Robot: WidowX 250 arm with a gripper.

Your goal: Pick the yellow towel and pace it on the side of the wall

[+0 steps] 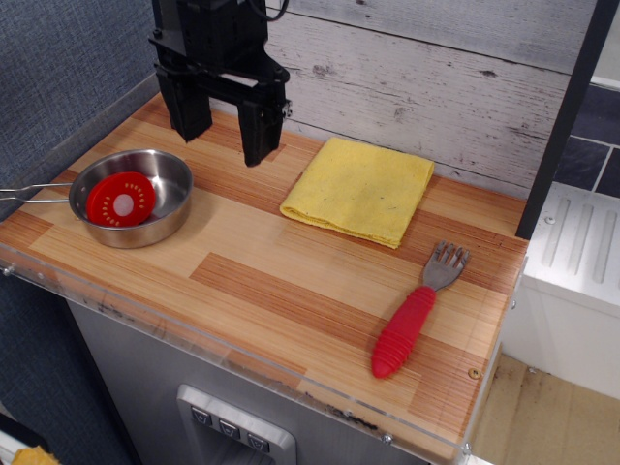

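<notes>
Gripper [225,143] hanging wide open, empty, above back-left of counter [291,291], just behind steel bowl [131,199] holding red disc [120,201]. Lying to gripper's right: yellow towel [359,188], folded flat, near plank wall [436,87], corners pointing roughly along wall, apart from fingers. Sitting further right and nearer front edge: red-handled fork [415,315]. Showing no readable writing or labels anywhere.
</notes>
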